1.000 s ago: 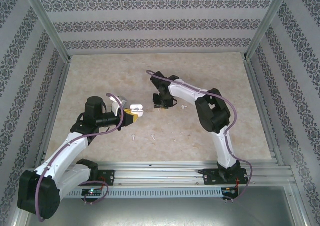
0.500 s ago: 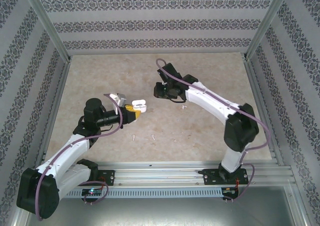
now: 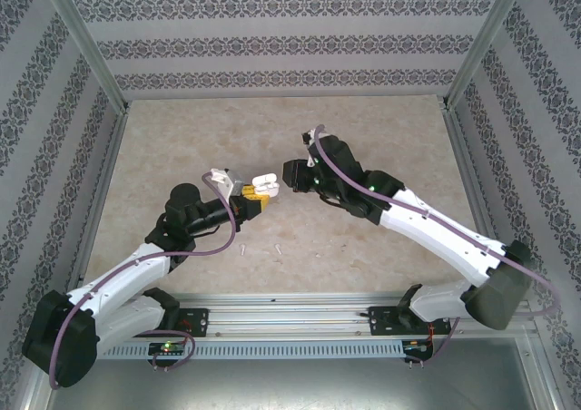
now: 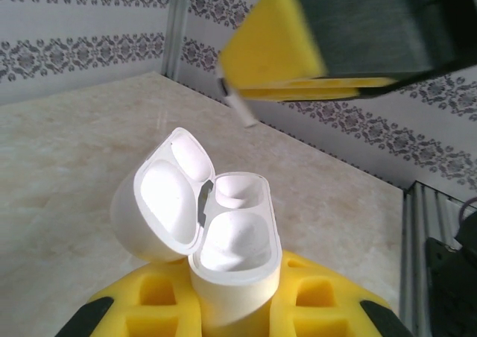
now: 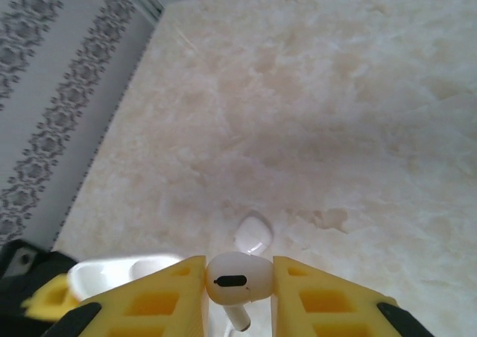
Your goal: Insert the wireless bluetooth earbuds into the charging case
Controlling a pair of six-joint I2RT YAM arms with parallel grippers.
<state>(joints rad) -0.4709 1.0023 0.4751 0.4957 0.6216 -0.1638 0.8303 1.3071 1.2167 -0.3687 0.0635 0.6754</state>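
Patterned wall panels box in a pale marbled desk (image 3: 182, 138), and above its middle the two arms have drawn together over the last second. A second ago the right arm stood folded on the right side of the desk. It has since stretched out long, lifting its fingers (image 5: 156, 281) well above the desk. The left arm has pushed forward and lifted its load to meet them, so the gap between the two has nearly closed.

The left fingers (image 4: 141, 285) are clamped on the lower body of the charging case (image 4: 235, 240), which stands upright with its lid (image 4: 168, 195) swung open to the left. Both wells look empty, though glare makes that uncertain. The right fingers are pressed together on the head of an earbud (image 5: 232, 277). In the left wrist view its stem tip pokes out from the yellow pad just above the open case, close to it but not touching.

So the earbud has been brought to the case, and the insertion itself is not yet done. The stem probably needs lining up with a well before it goes down. One spare earbud (image 3: 243, 247) and a second spare earbud (image 3: 279, 248) lie on the desk, so most of the task is still to do.
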